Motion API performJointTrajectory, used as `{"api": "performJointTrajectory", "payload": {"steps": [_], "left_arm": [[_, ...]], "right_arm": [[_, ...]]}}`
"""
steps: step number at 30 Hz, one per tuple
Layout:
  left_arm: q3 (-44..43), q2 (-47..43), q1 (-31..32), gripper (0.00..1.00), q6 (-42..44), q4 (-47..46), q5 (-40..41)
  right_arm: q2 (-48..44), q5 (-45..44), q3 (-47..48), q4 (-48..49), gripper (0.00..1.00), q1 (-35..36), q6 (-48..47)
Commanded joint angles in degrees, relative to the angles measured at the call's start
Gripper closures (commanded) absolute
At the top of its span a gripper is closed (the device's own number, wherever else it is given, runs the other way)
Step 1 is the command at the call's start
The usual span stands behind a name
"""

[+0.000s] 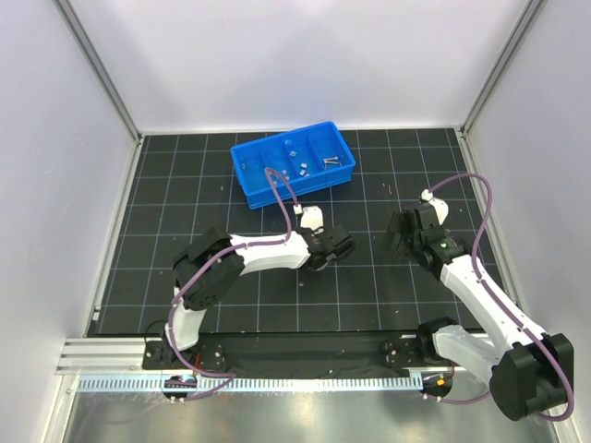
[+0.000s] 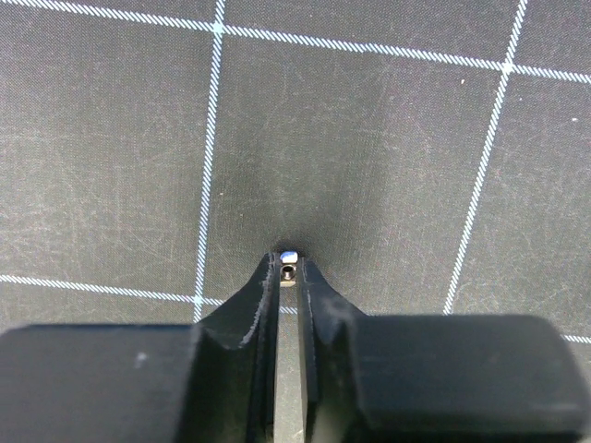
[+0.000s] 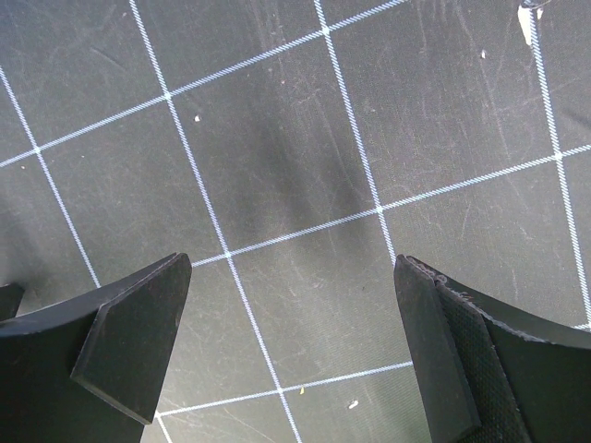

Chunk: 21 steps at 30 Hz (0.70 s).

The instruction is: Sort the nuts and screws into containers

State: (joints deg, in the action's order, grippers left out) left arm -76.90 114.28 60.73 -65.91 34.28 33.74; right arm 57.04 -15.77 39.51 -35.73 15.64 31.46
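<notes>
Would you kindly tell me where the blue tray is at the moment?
In the top view, the blue tray sits at the far middle of the mat, slightly left of centre, just beyond the left tool.

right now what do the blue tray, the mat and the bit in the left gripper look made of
Tray: moulded plastic, uniformly blue, slightly glossy. Mat: probably rubbery or vinyl, matte black, scuffed, printed white grid. Bit pinched in the left gripper: metal, bright mirror-like glint.

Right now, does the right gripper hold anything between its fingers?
No, the right gripper is wide open, and only the mat shows between its jaws.
</notes>
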Motion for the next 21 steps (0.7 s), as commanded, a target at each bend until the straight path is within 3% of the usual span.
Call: {"api": "performJointTrajectory", "payload": {"steps": [1, 4, 11, 17, 21], "left_arm": [[1.3, 0.3, 0.4, 0.92, -1.6, 0.5, -3.1], [1.5, 0.2, 0.3, 0.99, 0.4, -0.4, -3.2], [2.0, -8.5, -2.5, 1.00, 7.9, -3.1, 0.3], [1.9, -17.0, -13.2, 1.00, 16.3, -8.8, -3.3], [-0.5, -17.4, -23.3, 0.99, 21.0, -12.8, -3.1]], "right_arm": [[-1.7, -1.1, 0.0, 0.0, 0.00, -0.1, 0.7], [-1.8, -1.3, -0.1, -0.1, 0.00, -0.1, 0.7], [-1.5, -1.3, -0.1, 0.2, 0.00, -0.1, 0.6], [-0.4, -1.4, 0.0, 2.0, 0.00, -0.1, 0.4], [1.7, -0.5, 1.4, 3.4, 0.00, -0.1, 0.1]]}}
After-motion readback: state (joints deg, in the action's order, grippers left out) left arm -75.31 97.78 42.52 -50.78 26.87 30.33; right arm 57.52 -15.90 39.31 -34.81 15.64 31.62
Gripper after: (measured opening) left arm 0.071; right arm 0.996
